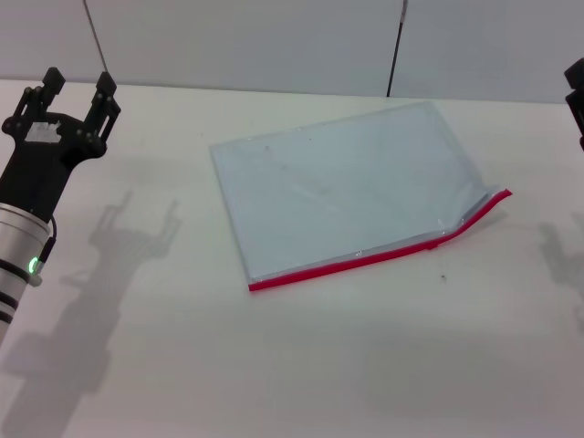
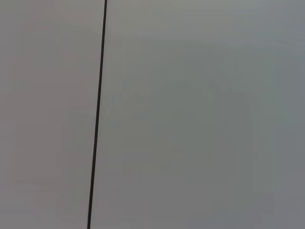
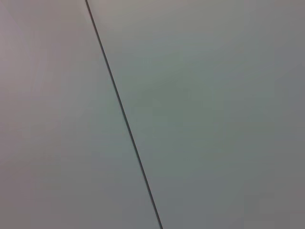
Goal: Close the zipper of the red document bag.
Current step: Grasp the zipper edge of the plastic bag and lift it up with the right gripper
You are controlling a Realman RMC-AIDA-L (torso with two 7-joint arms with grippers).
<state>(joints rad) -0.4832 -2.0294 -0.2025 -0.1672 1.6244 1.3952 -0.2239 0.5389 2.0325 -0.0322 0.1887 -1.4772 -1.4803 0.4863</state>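
The bag [image 1: 351,187] lay flat on the white desk [image 1: 301,365] in the middle of the head view, turned at an angle, its pale translucent face up. The zipper [image 1: 365,259] ran along the long edge nearest the bottom of the frame, from the lower-left corner up toward the right. Near the right end the red strip bent away from the pouch — that stretch looked open — and a small silvery slider [image 1: 436,243] sat at the bend.

The left end effector [image 1: 75,89] stood at the upper left of the frame, above the desk and well apart from the bag, its two black fingers [image 1: 107,96] spread with a clear gap between them. Its shadow fell on the desk just to its right.

The right end effector [image 1: 575,96] showed only as a dark sliver at the right edge of the frame, also well apart from the bag — whether it was spread or pressed together could not be told.

Both wrist views showed only a plain grey wall [image 2: 200,114] crossed by a thin dark line [image 2: 97,114].
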